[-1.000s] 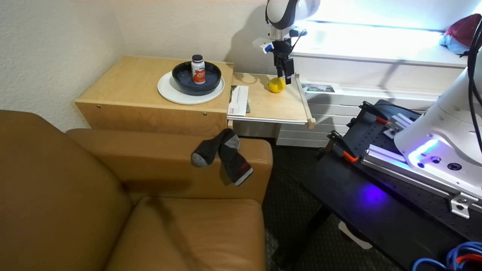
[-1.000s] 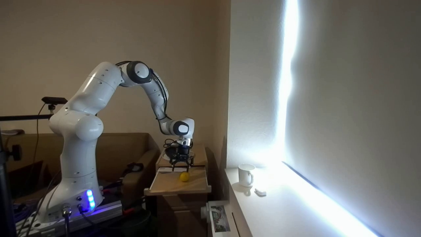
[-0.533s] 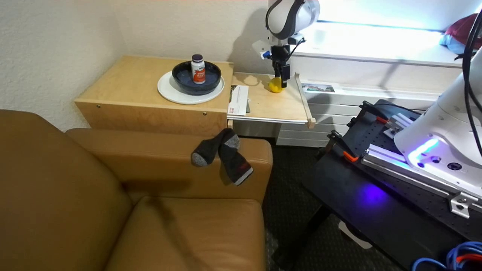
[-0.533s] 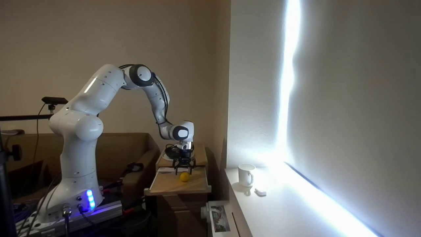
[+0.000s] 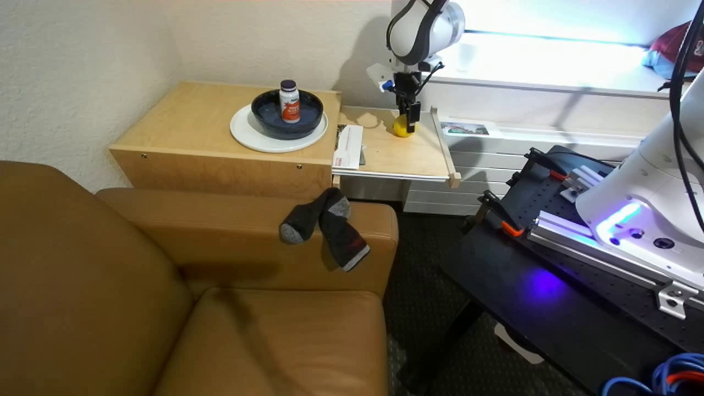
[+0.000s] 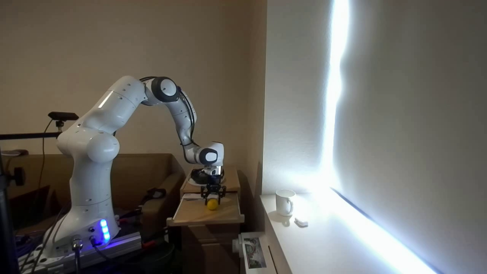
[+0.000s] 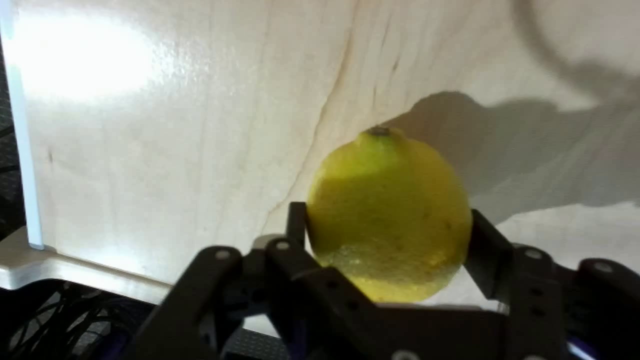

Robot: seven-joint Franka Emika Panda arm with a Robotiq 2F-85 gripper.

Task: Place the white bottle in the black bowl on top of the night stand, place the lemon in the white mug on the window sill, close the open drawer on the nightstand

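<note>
The lemon [image 5: 401, 127] rests on the open drawer [image 5: 385, 157], which sticks out of the night stand [image 5: 203, 115]. My gripper [image 7: 389, 212] points down with one finger on each side of the lemon [image 7: 387, 235]; both fingertips appear to touch it. The gripper [image 6: 212, 202] also straddles the lemon in an exterior view. The white bottle [image 5: 289, 104] stands upright in the black bowl [image 5: 286, 132] on the night stand. The bottle cannot be made out behind the gripper in an exterior view. The white mug [image 6: 284, 203] stands on the window sill [image 6: 315, 236].
A white plate [image 5: 250, 135] lies under the bowl. Papers [image 5: 348, 147] lie in the drawer beside the lemon. A brown armchair [image 5: 264, 330] with dark socks [image 5: 338, 225] is close by. A small white object [image 6: 301, 222] lies near the mug. A cap [image 5: 674, 49] sits on the sill.
My gripper has come down from above the lemon until its fingers stand on both sides of it. The lemon has shifted very slightly. The bottle, bowl and drawer have not moved.
</note>
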